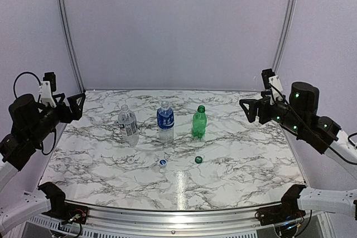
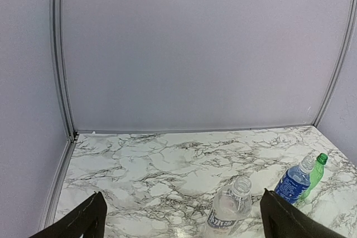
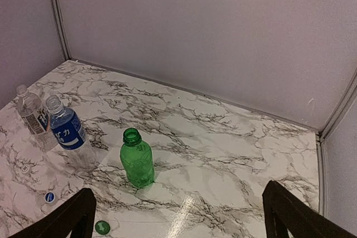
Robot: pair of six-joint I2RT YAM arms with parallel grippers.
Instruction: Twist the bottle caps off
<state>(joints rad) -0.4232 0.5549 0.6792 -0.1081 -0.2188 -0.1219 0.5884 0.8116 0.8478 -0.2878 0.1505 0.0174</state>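
Observation:
Three bottles stand upright in a row mid-table, all with bare necks: a clear bottle with a white label point(image 1: 128, 124), a blue-label bottle point(image 1: 165, 119) and a green bottle point(image 1: 199, 122). In front of them, three caps lie loose on the table: whitish-clear point(image 1: 131, 160), blue point(image 1: 162, 163) and green point(image 1: 198, 160). My left gripper point(image 1: 75, 107) is open and empty, raised at the left edge. My right gripper point(image 1: 250, 110) is open and empty, raised at the right. The left wrist view shows the clear bottle point(image 2: 230, 207). The right wrist view shows the green bottle point(image 3: 136, 160) and the green cap point(image 3: 102, 227).
The marble table point(image 1: 245, 154) is enclosed by plain walls at the back and sides. A metal rail point(image 1: 178, 215) runs along the near edge, by the arm bases.

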